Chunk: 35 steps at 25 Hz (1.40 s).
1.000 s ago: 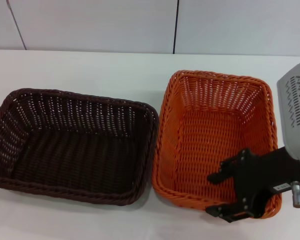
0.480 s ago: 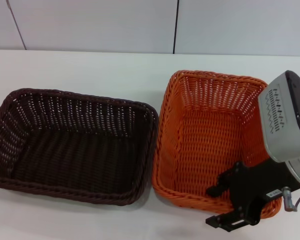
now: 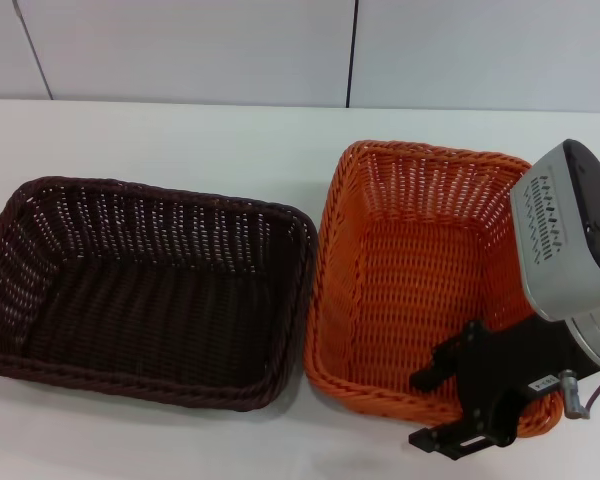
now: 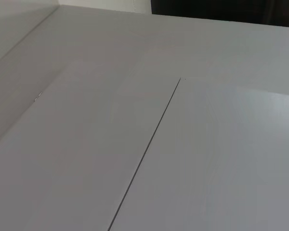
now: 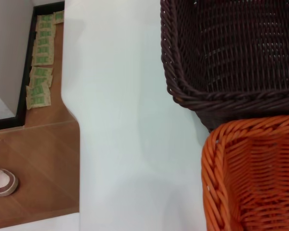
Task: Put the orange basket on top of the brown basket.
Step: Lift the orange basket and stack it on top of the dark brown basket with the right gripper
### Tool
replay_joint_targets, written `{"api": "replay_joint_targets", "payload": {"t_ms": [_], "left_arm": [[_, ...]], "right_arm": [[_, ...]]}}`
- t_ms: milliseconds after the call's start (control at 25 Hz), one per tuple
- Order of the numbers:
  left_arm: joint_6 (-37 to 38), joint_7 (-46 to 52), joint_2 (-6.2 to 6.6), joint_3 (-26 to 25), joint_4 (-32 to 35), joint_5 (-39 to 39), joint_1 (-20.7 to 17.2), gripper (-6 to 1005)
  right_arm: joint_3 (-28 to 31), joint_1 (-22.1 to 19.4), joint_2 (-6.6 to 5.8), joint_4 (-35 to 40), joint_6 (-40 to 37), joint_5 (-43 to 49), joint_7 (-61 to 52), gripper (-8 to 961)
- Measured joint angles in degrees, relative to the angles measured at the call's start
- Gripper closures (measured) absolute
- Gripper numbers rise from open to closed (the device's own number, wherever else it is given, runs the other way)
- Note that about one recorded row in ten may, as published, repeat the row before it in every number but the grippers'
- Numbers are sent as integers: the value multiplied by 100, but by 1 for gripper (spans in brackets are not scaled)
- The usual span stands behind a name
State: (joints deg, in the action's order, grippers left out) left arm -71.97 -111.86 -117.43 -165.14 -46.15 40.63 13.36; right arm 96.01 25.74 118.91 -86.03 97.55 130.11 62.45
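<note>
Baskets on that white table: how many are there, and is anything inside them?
2. The brown basket sits on the robot's left, the orange basket beside it on the right. Both look empty, though the right gripper at the orange basket's near rim hides one corner.

- A smooth white tabletop [image 3: 180, 135] is spreading out in front of me, evenly lit and showing soft shadows.
- Behind it, pale grey wall panels [image 3: 190, 50] are standing, split by thin dark vertical seams.
- My left wrist camera is facing a plain grey panel surface [image 4: 207, 159] crossed by one fine seam.
- Below the table edge, a brown wooden floor [image 5: 36, 163] is showing, with green-and-cream paper slips [image 5: 41, 62] lying in a row and a pink-and-white shoe [image 5: 1, 182] resting nearby.
</note>
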Motion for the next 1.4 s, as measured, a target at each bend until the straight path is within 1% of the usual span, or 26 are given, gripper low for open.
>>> {"api": "replay_joint_targets", "payload": {"t_ms": [720,880,920,960,1120,1240,1400], "left_arm": [[-56,-7,5,0,0,5,-24,172],[-90,2,10,0,0,0,-36,172],[-99,7,13,0,1,0,-36,172],[-99,7,13,0,1,0,-36,172],[-126,8,18,0,1,-14,-36,172],[-130,2,19,0,1,-33,-36,172],[-153,-11,19,-1,0,-90,-44,172]], "right_arm": [[-156,3,6,142,-181,41,10,367],[-210,8,4,155,-234,199,9,511],[-377,7,9,156,-327,323,9,547],[-377,7,9,156,-327,323,9,568],[-717,-19,15,154,-526,556,-25,652],[-794,-60,17,101,-601,585,-10,715],[-797,-209,5,-280,-669,608,41,730]]}}
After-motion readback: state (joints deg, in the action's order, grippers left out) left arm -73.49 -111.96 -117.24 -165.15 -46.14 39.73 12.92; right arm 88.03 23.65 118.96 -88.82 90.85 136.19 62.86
